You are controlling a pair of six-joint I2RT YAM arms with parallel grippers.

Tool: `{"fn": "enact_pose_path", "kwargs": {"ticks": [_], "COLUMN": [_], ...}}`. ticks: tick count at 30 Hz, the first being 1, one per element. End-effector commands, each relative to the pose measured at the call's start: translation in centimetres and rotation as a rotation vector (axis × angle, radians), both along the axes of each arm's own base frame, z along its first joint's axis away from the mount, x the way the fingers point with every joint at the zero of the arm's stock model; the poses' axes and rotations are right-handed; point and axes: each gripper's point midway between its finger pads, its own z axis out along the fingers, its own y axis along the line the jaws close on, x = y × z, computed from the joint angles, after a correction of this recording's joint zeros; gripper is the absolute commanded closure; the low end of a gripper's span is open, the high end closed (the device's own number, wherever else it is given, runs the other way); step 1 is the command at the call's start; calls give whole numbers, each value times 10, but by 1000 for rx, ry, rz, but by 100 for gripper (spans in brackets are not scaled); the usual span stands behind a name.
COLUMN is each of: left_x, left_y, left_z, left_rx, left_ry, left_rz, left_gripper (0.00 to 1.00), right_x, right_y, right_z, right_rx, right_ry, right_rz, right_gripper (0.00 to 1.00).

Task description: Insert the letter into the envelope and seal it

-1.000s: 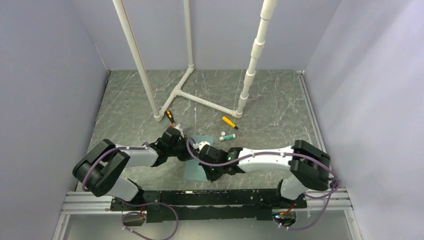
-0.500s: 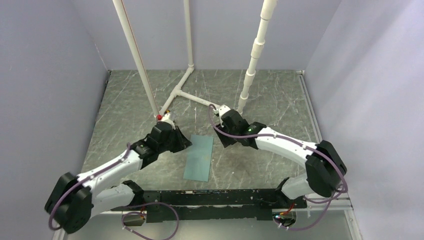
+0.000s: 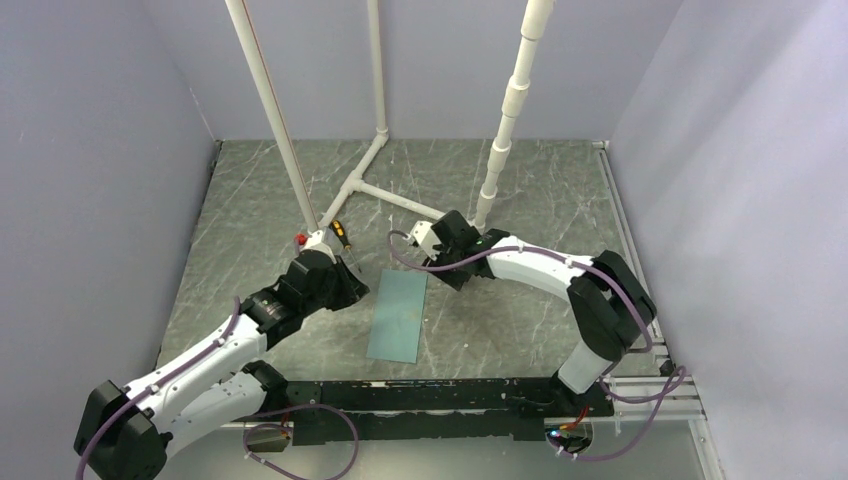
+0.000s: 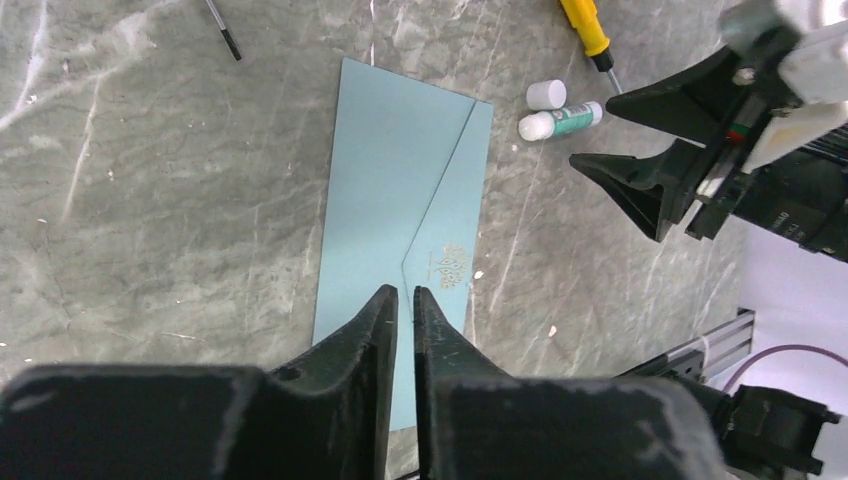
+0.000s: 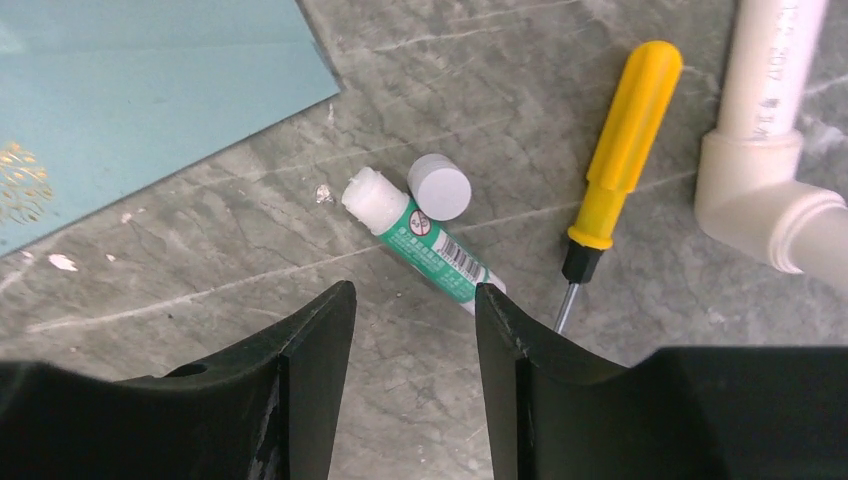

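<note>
Grey marbled tabletop (image 3: pixel 250 200), lilac walls (image 3: pixel 100 150); envelope (image 3: pixel 398 315) flat; left jaws barely parted, right jaws open.

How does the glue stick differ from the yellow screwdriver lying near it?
The glue stick is short, white with a green label; the screwdriver is longer, with a yellow handle and metal shaft. The glue stick is uncapped, its cap beside it; the screwdriver is whole. Both lie flat on the table.

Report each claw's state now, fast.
Left claw: barely open, a thin gap between the fingers, holding nothing.
Right claw: open, holding nothing.
</note>
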Motion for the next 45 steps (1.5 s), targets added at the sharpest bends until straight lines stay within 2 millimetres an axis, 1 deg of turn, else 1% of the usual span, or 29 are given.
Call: {"fn": "enact_pose_path", "kwargs": {"ticks": [1, 5, 8, 14, 16, 22, 24, 26, 29, 31, 33, 35, 37, 39, 41, 43, 45], "left_x": [-3, -4, -5, -6, -7, -9, -9, -9, -11, -13, -14, -15, -16, -16, -17, -18, -20], "left_y": [-2, -2, -1, -1, -1, -3, -3, -4, -6, -7, -8, -9, -12, -17, -23, -29, -35], "left_z": [-3, -4, -6, -7, -6, 2, 4, 8, 15, 21, 28, 34, 41, 50, 61, 77, 100], "left_rx": [-7, -19, -19, -18, -25, -48, -53, -62, -83, -95, -107, -119, -134, -156, -178, -203, -234], "left_ry": [13, 17, 24, 30, 31, 19, 14, 6, -4, -13, -27, -43, -65, -96, -136, -194, -282], "left_rz": [-10, -7, -1, -4, -3, -13, -16, -14, -28, -37, -47, -59, -85, -116, -157, -207, -268], "left_gripper": [85, 85, 91, 94, 93, 91, 89, 88, 87, 86, 83, 77, 65, 49, 36, 24, 14], "right_x": [6, 9, 12, 5, 2, -22, -29, -32, -30, -28, -24, -23, -26, -29, -35, -35, -38], "right_y": [2, -2, -1, -2, -5, -3, -4, -5, -4, 1, 7, 15, 27, 40, 52, 63, 74], "right_z": [-1, -6, -11, -24, -25, -26, -29, -33, -36, -32, -22, -6, 20, 49, 79, 111, 141], "right_rx": [-52, -84, -96, -95, -102, -60, -60, -66, -63, -41, -5, 52, 145, 254, 371, 505, 662], "right_ry": [-14, -13, -8, 55, 76, 208, 242, 261, 262, 247, 212, 181, 143, 98, 61, 8, -11], "right_rz": [112, 124, 129, 154, 158, 199, 205, 200, 186, 188, 191, 208, 235, 266, 286, 246, 187], "right_gripper": [49, 50, 52, 53, 53, 54, 58, 64, 77, 83, 86, 87, 87, 87, 87, 91, 92]}}
